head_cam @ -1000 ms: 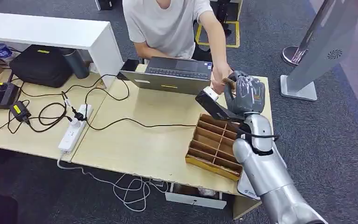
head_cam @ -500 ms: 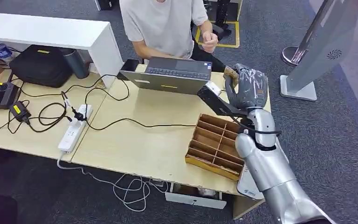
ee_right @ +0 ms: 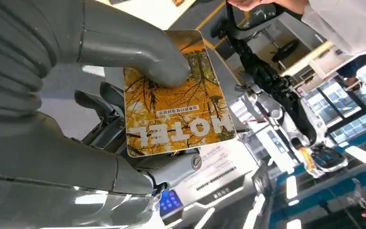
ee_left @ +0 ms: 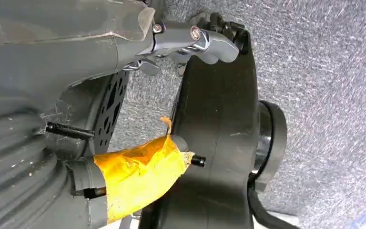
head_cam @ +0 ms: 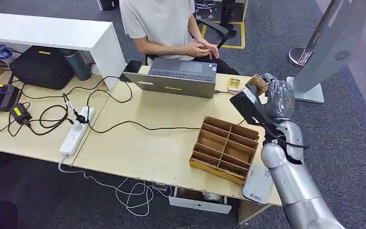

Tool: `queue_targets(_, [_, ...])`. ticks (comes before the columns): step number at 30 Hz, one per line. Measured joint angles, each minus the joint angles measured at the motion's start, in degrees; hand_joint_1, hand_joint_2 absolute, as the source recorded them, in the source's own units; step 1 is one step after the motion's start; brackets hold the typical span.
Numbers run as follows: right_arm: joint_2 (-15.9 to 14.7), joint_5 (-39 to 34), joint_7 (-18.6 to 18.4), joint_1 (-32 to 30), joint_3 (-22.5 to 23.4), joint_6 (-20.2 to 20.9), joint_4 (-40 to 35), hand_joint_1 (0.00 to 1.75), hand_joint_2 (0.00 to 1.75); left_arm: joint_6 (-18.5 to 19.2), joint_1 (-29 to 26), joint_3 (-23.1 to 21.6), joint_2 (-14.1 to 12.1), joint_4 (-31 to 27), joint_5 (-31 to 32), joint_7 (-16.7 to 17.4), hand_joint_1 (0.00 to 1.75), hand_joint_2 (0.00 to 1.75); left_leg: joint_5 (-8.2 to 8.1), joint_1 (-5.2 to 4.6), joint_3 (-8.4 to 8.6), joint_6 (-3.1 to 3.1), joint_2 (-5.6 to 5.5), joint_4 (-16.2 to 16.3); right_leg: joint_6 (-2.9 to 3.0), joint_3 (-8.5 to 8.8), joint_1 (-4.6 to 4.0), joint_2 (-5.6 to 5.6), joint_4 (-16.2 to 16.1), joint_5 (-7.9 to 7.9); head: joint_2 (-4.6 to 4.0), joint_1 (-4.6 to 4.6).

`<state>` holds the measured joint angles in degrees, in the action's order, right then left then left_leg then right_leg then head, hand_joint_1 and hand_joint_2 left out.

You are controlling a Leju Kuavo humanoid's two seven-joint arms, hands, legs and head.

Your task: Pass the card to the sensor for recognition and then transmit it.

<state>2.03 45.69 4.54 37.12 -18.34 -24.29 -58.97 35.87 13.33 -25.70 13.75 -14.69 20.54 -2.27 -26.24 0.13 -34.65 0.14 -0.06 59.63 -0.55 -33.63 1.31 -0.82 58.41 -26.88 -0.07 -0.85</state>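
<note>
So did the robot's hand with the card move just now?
Yes. The right hand, holding the card, swung to the right, away from the laptop, and now sits past the wooden tray's right end.
</note>
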Motion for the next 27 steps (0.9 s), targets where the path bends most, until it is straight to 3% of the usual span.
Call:
queue_targets(17, [-2.76,-1.36,0.83,-4.36,2.43,1.23,-4.38,1.75,1.75,-0.57,0.0,0.0,0.0,0.0,-0.61,-0.13,0.0,1.75,0.0,0.0,0.01,0.0,0.04,0.0,0.0,-0.01,0.0,-0.03,0.0,0.0,0.0,0.0])
queue_targets(27, [-6.17,-3.24,4.24,-12.75,2.87,3.24,-11.61,1.75,1.75,-2.91,-0.02,0.0,-0.02,0.0,-2.23,-0.35,0.0,1.75,-0.03,0.0,-0.03,0.03,-0.01,0.0,-0.01,0.0,0.0,0.01,-0.02,-0.01,0.0,-0.02])
